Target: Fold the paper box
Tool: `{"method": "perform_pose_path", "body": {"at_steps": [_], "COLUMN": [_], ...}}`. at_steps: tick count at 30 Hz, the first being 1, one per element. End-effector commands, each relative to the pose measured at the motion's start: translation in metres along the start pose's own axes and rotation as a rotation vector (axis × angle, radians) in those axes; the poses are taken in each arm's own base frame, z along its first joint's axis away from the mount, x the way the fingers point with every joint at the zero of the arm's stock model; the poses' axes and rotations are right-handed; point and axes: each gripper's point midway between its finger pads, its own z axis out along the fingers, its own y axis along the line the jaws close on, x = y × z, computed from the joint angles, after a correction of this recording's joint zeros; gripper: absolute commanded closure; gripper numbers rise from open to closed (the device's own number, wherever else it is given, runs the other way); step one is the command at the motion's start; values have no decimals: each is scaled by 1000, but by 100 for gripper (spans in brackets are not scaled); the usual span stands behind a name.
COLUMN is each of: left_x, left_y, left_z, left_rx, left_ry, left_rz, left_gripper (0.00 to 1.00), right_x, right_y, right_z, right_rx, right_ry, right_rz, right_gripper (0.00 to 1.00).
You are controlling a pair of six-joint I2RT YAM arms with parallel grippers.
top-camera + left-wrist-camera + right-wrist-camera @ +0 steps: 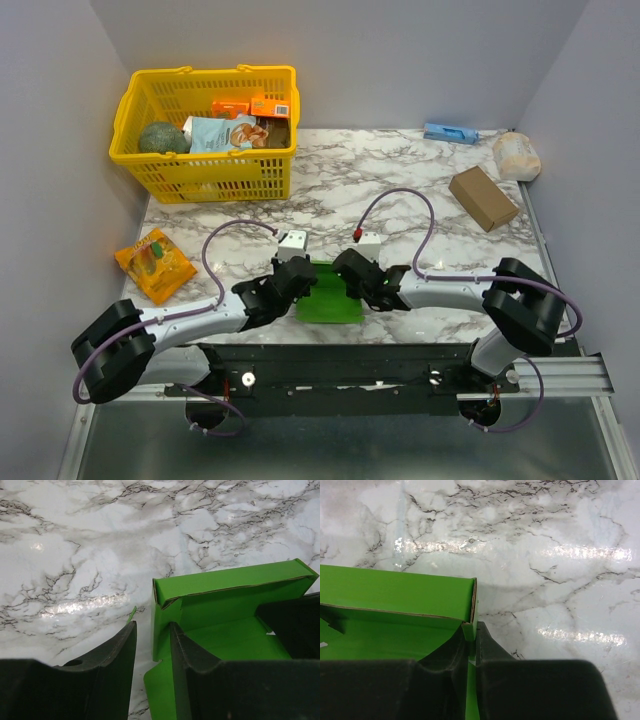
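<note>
Paper box (pixel 330 292) sits on the marble table (pixel 420 190) by its near edge; my right gripper (pixel 472 632) pinches its side wall, my left gripper (pixel 152 629) stands spread astride the opposite wall.

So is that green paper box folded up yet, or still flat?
Partly folded. The paper box has its far wall standing upright with corner flaps turned in, but the top is open and no lid shows.

Top external: looks down from high at the near side, far enough to take in the whole marble table (pixel 400 170). Left and right wrist: look forward low over the tabletop, very close. Shared by all three: the paper box (pixel 330 298), met by the wrists from opposite ends.
</note>
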Motion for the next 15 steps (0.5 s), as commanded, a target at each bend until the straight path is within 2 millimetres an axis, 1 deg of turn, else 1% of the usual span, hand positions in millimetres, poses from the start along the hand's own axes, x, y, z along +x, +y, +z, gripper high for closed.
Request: {"method": "perform_pose_path", "body": {"at_steps": [1,6,10,15], "left_x": [0,12,9,7], "left_y": [3,5,1,3], "left_z": [-2,1,4,9], "left_rx": [18,16,29,12], "left_ry": [-17,16,-6,-27], "left_rz": [-19,-3,-12,-8], "left_gripper": [60,62,64,68], "right_x": [-2,-2,-4,-5], "right_y": [-7,-7,-7,-8], "right_z": [4,3,2,0], "right_rx": [43,44,41,38], "right_ry": [-8,-10,-12,-17], "right_rz": [-18,-16,-14,-12], "right_gripper": [85,85,85,86]}}
